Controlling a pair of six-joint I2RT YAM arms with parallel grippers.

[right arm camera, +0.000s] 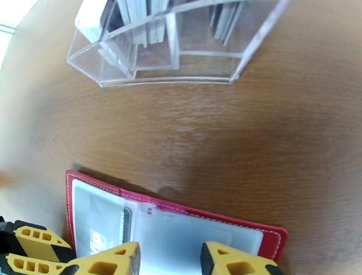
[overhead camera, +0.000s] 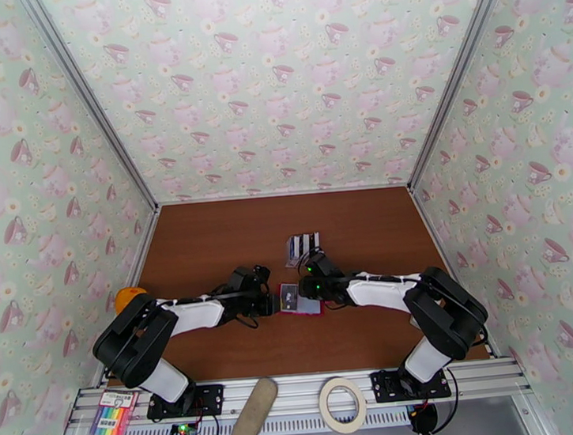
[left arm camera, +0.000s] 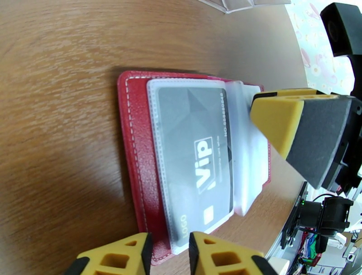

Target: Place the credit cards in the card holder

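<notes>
The red stitched folding card holder (left arm camera: 135, 149) lies open and flat mid-frame on the brown wood-grain surface (left arm camera: 59, 90), between the two arms. A glossy grey "VIP" credit card (left arm camera: 194, 149) already sits inside a frosted clear plastic pocket (left arm camera: 246, 154), so I'd judge that card done and others left to do.

The left end effector (left arm camera: 169, 255) hovers at the holder's lower edge, jaws narrowly apart with nothing between them. The right end effector (right arm camera: 169, 262) has jaws moderately apart, straddling the floppy pockets and apparently pinning them flat.

Toward the top of the right wrist frame, a clear acrylic rack (right arm camera: 190, 68) stands the remaining thin rigid cards (right arm camera: 145, 18) upright. The next move likely calls for pinching one by its edge and opening a free, slippery pocket.
</notes>
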